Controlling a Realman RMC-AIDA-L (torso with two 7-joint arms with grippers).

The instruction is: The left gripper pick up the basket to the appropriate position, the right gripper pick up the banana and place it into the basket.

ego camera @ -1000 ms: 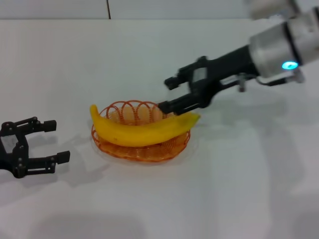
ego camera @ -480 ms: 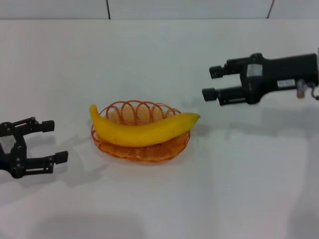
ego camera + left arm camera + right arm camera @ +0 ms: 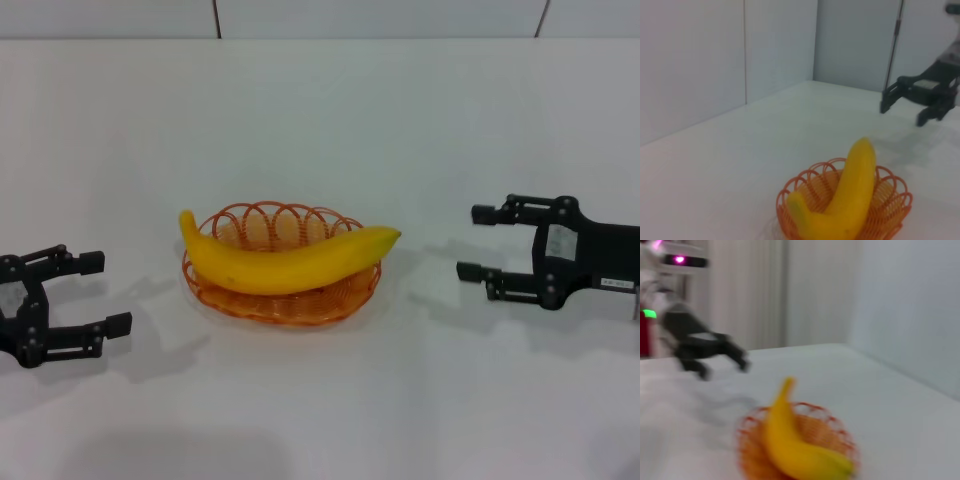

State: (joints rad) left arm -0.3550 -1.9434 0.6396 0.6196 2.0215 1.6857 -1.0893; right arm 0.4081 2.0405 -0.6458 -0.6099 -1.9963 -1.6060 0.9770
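Observation:
The yellow banana (image 3: 290, 262) lies across the orange wire basket (image 3: 262, 228) on the white table, its ends reaching past the rim. My left gripper (image 3: 105, 294) is open and empty, low at the left, a short way from the basket. My right gripper (image 3: 477, 243) is open and empty, at the right, clear of the banana's tip. The left wrist view shows the banana (image 3: 852, 192) in the basket (image 3: 892, 206) with the right gripper (image 3: 902, 107) beyond. The right wrist view shows the banana (image 3: 787, 442), the basket (image 3: 747, 457) and the left gripper (image 3: 722, 365) beyond.
The white table (image 3: 320, 120) spreads around the basket. A white panelled wall (image 3: 300, 18) runs along the table's far edge.
My right gripper has drawn back from the banana's tip, moving right, still well above the table. The banana stays in the basket. My left gripper has shifted slightly toward the front left.

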